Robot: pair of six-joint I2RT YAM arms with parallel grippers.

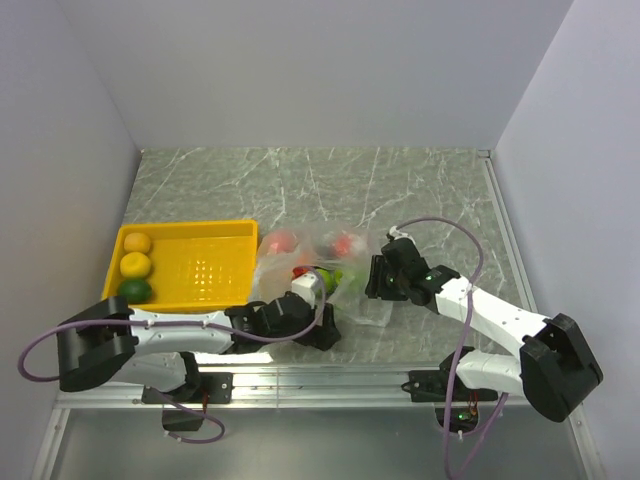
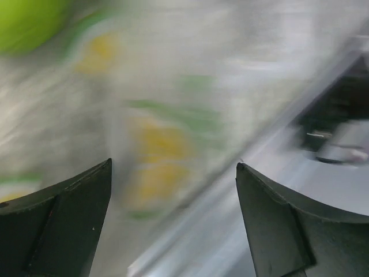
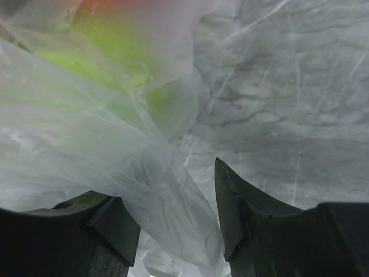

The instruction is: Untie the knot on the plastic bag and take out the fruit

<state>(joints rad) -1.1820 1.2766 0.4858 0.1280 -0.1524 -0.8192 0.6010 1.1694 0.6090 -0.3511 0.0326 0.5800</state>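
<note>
The transparent plastic bag (image 1: 322, 262) lies crumpled mid-table, right of the yellow tray. Through its film show a red fruit (image 1: 281, 241), another reddish fruit (image 1: 346, 243) and a light green fruit (image 1: 330, 276). I cannot make out the knot. My right gripper (image 1: 375, 280) is at the bag's right side. In the right wrist view a band of bag film (image 3: 173, 202) passes between its parted fingers (image 3: 242, 213), with green fruit (image 3: 109, 46) behind the plastic. My left gripper (image 1: 325, 328) hovers at the bag's near edge, wide open (image 2: 174, 163) and holding nothing. That view is motion-blurred, with a green fruit (image 2: 23, 20) at its top left.
A yellow tray (image 1: 200, 270) at the left holds two yellow round fruits (image 1: 136, 254) and a dark green one (image 1: 134, 290) along its left end. White walls close in three sides. A metal rail (image 1: 330, 385) runs along the near edge by the arm bases.
</note>
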